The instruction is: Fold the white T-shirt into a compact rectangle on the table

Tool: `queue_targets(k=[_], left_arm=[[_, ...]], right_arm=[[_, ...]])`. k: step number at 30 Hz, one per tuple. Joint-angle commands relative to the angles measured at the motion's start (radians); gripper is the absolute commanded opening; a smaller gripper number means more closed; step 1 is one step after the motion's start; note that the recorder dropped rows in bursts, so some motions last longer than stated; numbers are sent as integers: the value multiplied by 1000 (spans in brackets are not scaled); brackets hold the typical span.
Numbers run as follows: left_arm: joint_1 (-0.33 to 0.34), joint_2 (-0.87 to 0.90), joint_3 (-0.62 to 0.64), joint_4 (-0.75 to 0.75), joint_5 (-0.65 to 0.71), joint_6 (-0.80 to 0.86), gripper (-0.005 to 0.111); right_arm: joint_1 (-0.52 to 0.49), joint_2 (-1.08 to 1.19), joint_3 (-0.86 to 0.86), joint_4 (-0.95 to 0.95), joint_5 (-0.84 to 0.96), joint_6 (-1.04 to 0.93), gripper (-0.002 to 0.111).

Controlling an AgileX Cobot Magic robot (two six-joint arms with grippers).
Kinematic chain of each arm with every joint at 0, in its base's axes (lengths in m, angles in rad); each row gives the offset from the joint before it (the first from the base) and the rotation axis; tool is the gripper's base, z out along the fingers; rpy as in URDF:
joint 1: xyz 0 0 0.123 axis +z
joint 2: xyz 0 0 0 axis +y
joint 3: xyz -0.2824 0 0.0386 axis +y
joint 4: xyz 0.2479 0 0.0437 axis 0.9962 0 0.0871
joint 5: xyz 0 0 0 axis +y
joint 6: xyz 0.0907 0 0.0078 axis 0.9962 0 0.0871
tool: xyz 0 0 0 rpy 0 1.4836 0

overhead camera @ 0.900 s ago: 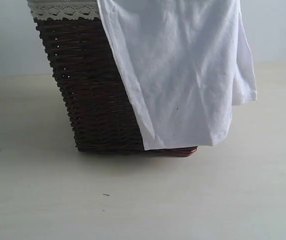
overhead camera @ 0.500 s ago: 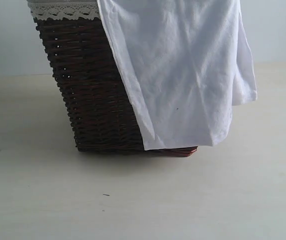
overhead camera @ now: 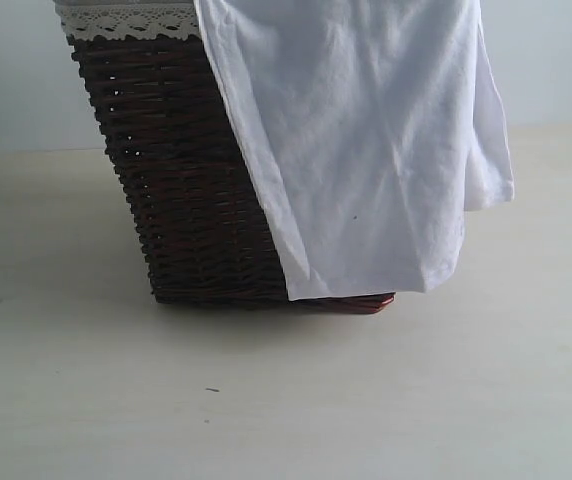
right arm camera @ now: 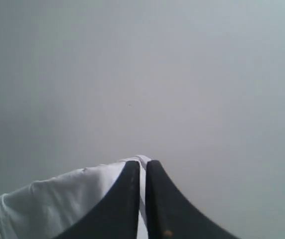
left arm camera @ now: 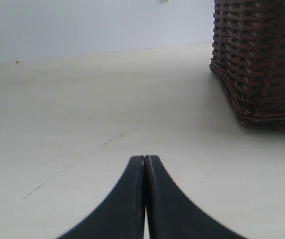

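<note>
While the white T-shirt (overhead camera: pixel 366 150) hangs in front of the dark wicker basket (overhead camera: pixel 186 200), the exterior view shows it as plain, creased white fabric. The cloth runs out of the top of that view, covers the right part of the basket's front, and ends in a slanted lower edge just above the basket's base. One fold juts out to the right, past the basket, with the pale wall (overhead camera: pixel 556 60) behind it. The hem does not touch the table (overhead camera: pixel 266 400).

The basket stands on the table. White lace trim (overhead camera: pixel 131 22) runs along its upper rim, beside the shirt.

Right gripper (right arm camera: pixel 142 167): jaws closed on nothing, the shirt hanging beyond them — a narrow white strip shows between the two black fingers (right arm camera: pixel 117 209), and more fabric hangs away to one side of them. Only plain wall lies behind.

Left gripper (left arm camera: pixel 145 160): jaws fully closed, tips pressed together, holding nothing. It sits low over bare table surface — the basket's lower corner is near it but apart from it.
</note>
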Motion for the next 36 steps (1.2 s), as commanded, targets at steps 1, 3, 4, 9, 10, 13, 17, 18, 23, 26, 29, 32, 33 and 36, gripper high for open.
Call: queue_targets(k=[1,3,4,9,10,13,17,18,23,26,29,32,33,36], left_arm=[[1,-6,-1,0,-15,0,0],[1,-6,-1,0,-15,0,0],[1,-6,-1,0,-15,0,0],[1,-6,-1,0,-15,0,0],[1,-6,-1,0,-15,0,0],[1,-6,-1,0,-15,0,0],[1,-6,-1,0,-15,0,0],[1,-6,-1,0,-15,0,0],[1,-6,-1,0,-15,0,0],[1,-6,-1,0,-15,0,0],[1,-6,-1,0,-15,0,0],[1,-6,-1,0,-15,0,0],[1,-6,-1,0,-15,0,0],[1,-6,-1,0,-15,0,0]], right_arm=[[-4,-6,-65,-94,-5,96,6],[-4,-5,-136,-215,19,198,6],[-4,18,-183,-294,42,268,6],[-4,206,-437,-797,91,710,16],[-4,254,-475,-869,91,772,19],[-4,392,-598,-1120,91,974,34],[-4,569,-727,-1494,37,1194,57],[-4,613,-751,-1589,32,1265,62],[-4,824,-801,-1690,-9,1367,77],[-4,938,-813,-1690,-9,1341,77],[-4,1037,-820,-1690,-9,1302,77],[-4,1108,-820,-1690,-9,1240,77],[-4,1130,-825,-1690,-7,1215,77],[-4,1191,-853,-1657,-18,1172,77]])
